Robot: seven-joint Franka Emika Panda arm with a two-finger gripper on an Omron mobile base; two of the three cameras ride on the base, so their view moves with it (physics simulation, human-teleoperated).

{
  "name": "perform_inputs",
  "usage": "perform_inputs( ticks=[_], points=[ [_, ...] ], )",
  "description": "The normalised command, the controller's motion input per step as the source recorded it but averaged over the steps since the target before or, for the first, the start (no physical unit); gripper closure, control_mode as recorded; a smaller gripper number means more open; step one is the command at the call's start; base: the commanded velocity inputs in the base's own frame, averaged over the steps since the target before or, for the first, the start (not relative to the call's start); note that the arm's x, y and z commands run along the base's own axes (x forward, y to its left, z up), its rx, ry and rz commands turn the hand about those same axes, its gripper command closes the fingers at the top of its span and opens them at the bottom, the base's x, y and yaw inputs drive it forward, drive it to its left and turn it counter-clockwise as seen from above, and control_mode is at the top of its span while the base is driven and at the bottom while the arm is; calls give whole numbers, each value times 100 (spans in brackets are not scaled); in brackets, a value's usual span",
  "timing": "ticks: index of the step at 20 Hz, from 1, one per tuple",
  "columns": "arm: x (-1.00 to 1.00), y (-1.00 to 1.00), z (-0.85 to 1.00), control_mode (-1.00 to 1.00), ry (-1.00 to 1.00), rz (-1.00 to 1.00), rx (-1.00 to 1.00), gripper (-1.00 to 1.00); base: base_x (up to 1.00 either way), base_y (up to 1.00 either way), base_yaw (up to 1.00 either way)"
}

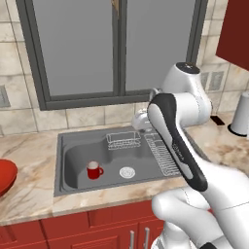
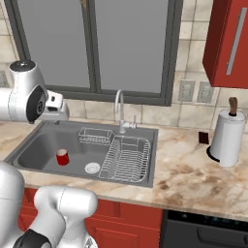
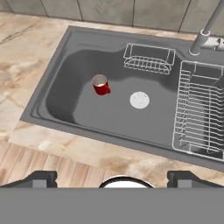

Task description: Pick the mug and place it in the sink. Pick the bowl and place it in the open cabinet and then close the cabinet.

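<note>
Mug (image 1: pixel 94 170) upright in sink (image 1: pixel 73 146), left of drain. Hand (image 3: pixel 112 178) released, empty, above sink front edge. Bowl (image 1: pixel 6 176) on tabletop (image 1: pixel 29 194) far left, half out of frame: long reach risks clipping rim, pushing bowl away. Cabinet (image 2: pixel 227 41) well right.

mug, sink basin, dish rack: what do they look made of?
Mug: glossy red, likely glazed ceramic; it shows a sheen, though plastic is possible. Sink: flat matte grey, probably metal or composite, with no sharp reflections. Dish rack: thin pale wire grid, looks like metal wire.
</note>
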Motion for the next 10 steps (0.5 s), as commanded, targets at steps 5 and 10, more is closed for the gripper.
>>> perform_inputs(
  ticks=[5, 10],
  points=[
    [0, 0, 0, 100, 0, 0, 0, -100, 20, 100, 0],
    [0, 0, 0, 100, 0, 0, 0, -100, 14, 100, 0]
  ],
)
